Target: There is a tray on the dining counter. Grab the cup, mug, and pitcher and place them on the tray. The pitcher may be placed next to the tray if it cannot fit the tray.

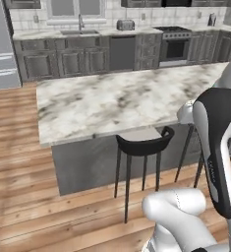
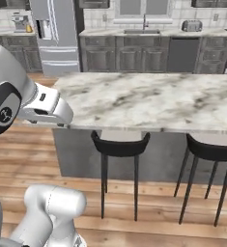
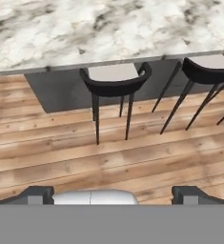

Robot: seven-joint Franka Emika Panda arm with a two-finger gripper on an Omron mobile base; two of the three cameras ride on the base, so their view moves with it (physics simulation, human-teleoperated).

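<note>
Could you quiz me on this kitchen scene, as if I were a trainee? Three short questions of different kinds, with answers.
1. True or false: the gripper is closed on something.
2. What stands tucked against the dining counter: A) bar stool, B) ladder, C) bin?
3. Fill in: the floor is made of ___ planks.

Key:
1. False; its fingertips stand wide apart over the floor, holding nothing.
2. A.
3. Wooden.
</note>
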